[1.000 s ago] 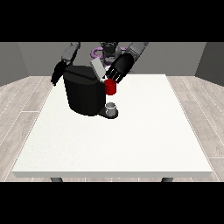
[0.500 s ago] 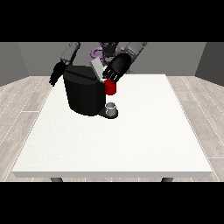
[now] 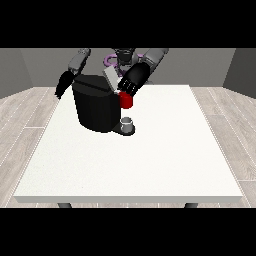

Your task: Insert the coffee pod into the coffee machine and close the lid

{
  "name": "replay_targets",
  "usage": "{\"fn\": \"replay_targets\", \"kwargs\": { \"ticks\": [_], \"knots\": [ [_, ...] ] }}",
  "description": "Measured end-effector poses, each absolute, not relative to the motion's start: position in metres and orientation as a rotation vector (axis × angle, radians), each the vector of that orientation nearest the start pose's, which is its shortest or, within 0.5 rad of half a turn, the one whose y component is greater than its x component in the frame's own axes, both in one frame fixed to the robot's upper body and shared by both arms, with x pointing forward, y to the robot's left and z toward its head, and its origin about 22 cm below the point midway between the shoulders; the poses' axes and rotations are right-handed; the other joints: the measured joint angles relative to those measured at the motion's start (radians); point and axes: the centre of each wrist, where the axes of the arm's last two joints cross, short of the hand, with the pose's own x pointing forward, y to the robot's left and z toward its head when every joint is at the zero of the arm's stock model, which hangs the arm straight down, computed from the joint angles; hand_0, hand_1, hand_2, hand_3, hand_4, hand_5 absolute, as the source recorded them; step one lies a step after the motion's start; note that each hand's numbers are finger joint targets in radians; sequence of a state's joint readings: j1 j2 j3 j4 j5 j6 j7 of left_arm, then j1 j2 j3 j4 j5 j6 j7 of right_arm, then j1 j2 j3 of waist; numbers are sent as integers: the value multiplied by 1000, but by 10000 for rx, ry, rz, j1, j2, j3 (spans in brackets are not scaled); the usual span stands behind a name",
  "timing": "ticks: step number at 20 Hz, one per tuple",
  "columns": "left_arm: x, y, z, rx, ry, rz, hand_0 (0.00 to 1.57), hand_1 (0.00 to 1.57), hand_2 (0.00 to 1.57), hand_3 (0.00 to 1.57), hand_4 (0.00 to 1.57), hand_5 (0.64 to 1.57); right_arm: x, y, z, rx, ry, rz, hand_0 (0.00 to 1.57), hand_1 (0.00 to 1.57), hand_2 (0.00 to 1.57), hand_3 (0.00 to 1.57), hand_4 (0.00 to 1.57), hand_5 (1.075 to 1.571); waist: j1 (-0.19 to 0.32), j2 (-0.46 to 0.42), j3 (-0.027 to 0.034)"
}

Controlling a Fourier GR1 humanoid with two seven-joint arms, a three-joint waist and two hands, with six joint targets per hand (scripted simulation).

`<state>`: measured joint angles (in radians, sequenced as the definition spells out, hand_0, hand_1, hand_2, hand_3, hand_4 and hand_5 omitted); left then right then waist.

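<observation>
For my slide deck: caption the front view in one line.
Hand at the view's right is beside the raised lid of the black coffee machine on the white table.

Large white rectangular table (image 3: 150, 165) filling mid-view, dark legs just visible under its near edge, pale grey wood-plank floor (image 3: 25, 110) on both sides, dark grey wall (image 3: 210, 62) behind, darker grey wall panel (image 3: 242, 67) at far right
</observation>
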<state>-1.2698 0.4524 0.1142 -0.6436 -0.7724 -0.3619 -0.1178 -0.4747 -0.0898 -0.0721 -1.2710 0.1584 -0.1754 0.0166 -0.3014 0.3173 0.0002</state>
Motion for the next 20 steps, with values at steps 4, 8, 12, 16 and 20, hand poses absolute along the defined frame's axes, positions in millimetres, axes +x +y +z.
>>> {"fn": "replay_targets", "kwargs": {
  "ticks": [4, 8, 12, 16, 20],
  "knots": [
    [462, 240, 275, 7706, -15996, -11584, 1173, 1173, 1194, 1066, 0, 1571, 350, -211, 64, -2571, -17213, 1148, 0, 0, 0, 0, 0, 1571, -55, 80, 0],
    [461, 251, 280, 8176, -15963, -11850, 1135, 1135, 1146, 998, 0, 1571, 350, -206, 68, -2552, -17250, 1222, 0, 0, 0, 0, 0, 1571, -163, 197, 3],
    [460, 258, 283, 8249, -16105, -11774, 1110, 1110, 1129, 973, 0, 1571, 348, -205, 65, -2539, -17348, 1160, 0, 0, 0, 0, 0, 1571, -162, 349, 8],
    [461, 254, 282, 8144, -16452, -11620, 1206, 1206, 1179, 956, 0, 1571, 348, -205, 64, -2571, -17247, 1177, 0, 0, 0, 0, 42, 1571, -139, 329, 8],
    [461, 256, 287, 8226, -16844, -11347, 1241, 1241, 1202, 970, 0, 1571, 348, -207, 68, -2588, -17382, 1255, 0, 0, 0, 0, 0, 1571, -280, 411, 4]
  ]
}}
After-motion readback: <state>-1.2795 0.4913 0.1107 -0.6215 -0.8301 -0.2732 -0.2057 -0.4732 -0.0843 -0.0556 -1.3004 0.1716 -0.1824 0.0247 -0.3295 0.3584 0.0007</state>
